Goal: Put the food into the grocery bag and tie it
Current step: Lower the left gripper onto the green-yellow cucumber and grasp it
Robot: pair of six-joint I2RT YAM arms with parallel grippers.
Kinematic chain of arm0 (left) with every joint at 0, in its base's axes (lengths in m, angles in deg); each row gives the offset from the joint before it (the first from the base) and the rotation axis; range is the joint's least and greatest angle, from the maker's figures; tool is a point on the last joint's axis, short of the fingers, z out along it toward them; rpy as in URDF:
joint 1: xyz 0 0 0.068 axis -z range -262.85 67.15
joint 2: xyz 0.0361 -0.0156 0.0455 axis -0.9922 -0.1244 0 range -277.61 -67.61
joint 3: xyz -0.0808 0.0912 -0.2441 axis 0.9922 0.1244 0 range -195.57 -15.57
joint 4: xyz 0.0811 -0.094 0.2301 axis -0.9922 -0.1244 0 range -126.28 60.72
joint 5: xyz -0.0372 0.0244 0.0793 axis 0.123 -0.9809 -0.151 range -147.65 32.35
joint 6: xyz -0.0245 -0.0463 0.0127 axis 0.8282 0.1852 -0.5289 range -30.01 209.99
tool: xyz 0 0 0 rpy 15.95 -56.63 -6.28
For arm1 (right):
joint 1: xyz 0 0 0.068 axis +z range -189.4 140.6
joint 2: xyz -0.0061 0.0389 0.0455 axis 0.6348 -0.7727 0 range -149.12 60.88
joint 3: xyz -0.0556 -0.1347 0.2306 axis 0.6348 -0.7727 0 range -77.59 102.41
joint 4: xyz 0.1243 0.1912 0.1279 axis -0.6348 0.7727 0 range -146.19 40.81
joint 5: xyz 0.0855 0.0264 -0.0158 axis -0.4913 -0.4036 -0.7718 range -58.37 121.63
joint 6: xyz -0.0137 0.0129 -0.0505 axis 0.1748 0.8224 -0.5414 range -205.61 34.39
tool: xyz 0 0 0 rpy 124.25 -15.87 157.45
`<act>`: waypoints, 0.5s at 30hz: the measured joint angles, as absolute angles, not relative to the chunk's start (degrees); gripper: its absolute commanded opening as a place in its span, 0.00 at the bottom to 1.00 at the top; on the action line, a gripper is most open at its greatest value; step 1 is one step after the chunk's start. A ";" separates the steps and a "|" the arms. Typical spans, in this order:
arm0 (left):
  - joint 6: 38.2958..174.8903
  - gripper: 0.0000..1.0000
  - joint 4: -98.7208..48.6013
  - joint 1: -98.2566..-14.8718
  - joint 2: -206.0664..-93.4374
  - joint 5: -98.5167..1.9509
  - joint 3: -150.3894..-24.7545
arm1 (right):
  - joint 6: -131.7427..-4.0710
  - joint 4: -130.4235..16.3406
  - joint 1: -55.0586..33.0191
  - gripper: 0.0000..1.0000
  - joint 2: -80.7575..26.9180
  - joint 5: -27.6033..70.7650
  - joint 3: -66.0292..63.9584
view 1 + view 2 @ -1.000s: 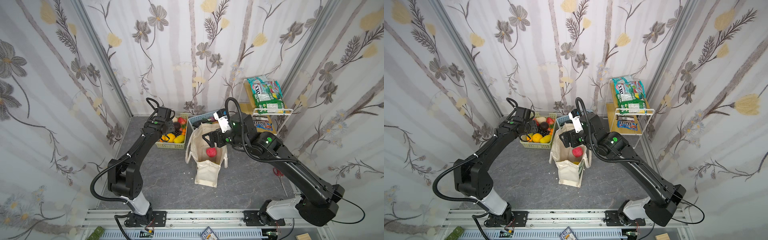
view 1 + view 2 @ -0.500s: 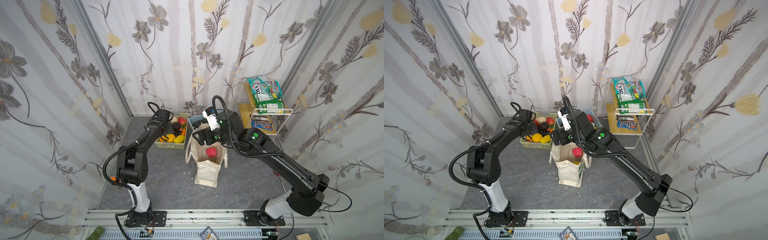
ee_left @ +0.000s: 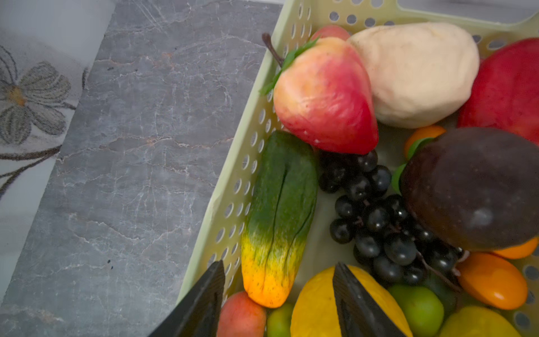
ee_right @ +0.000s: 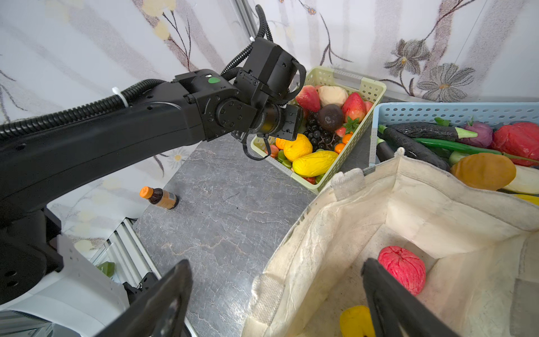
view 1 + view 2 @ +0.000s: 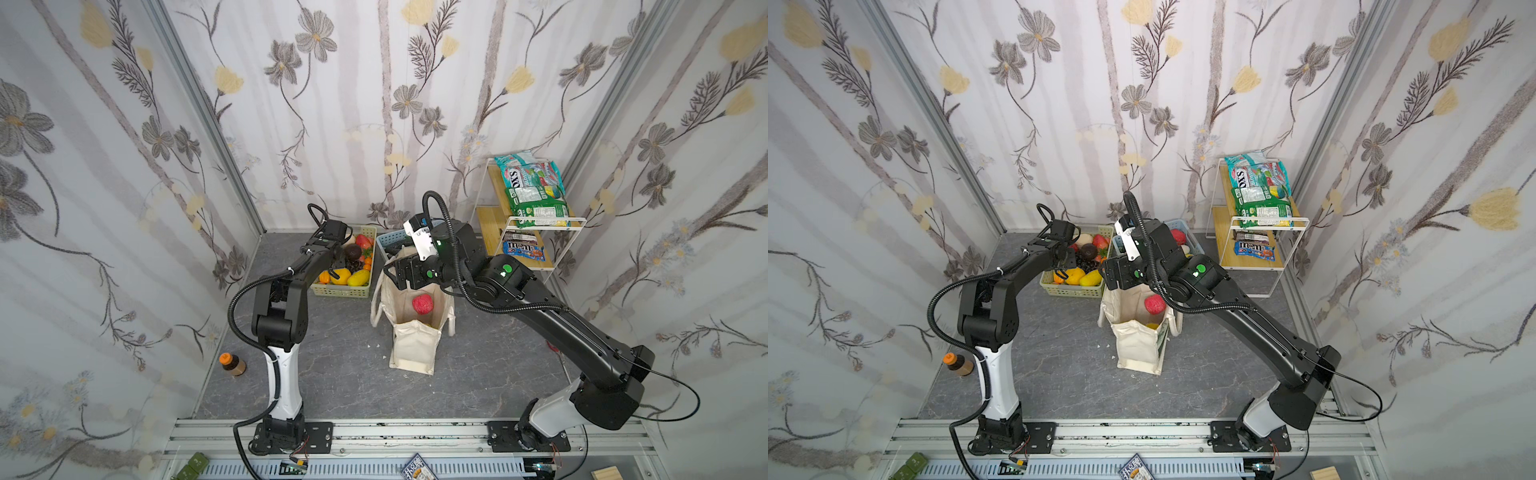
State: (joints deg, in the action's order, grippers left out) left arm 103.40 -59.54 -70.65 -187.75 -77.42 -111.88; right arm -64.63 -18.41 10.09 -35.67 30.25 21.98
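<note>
Creased cream canvas bag (image 4: 320,233), perforated plastic basket (image 3: 233,189), matt veined tabletop (image 3: 131,175), glossy packets (image 5: 536,199).

The grocery bag (image 5: 415,345) stands upright in the middle of the table (image 5: 332,365) with two toy foods (image 4: 402,271) inside. Behind it sit two baskets side by side, the fruit basket (image 5: 340,291) left of the vegetable basket (image 5: 390,237) in both top views. A shelf rack (image 5: 488,237) bearing snack packets (image 5: 536,195) stands at back right; a bottle (image 5: 232,365) sits near the table's left edge. The left gripper (image 3: 278,267) hangs over the fruit basket.
</note>
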 measured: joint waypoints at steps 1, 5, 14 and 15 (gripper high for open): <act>103.26 0.60 -59.52 -70.69 -188.53 -77.60 -112.67 | -64.61 -18.37 10.11 0.90 -35.85 29.92 22.20; 101.93 0.59 -59.45 -71.04 -191.07 -77.97 -114.77 | -64.20 -18.41 10.25 0.90 -36.44 29.87 23.12; 100.88 0.59 -59.54 -72.00 -194.65 -77.80 -117.26 | -63.98 -18.13 10.42 0.90 -36.81 29.90 23.77; 100.86 0.59 -59.52 -72.07 -195.13 -77.69 -117.87 | -63.85 -18.13 10.46 0.90 -36.81 29.90 23.77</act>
State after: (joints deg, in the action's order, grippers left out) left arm 100.86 -59.52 -72.07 -195.13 -77.69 -117.87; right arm -63.85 -18.13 10.46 -36.81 29.90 23.77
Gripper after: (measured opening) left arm 0.591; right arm 0.904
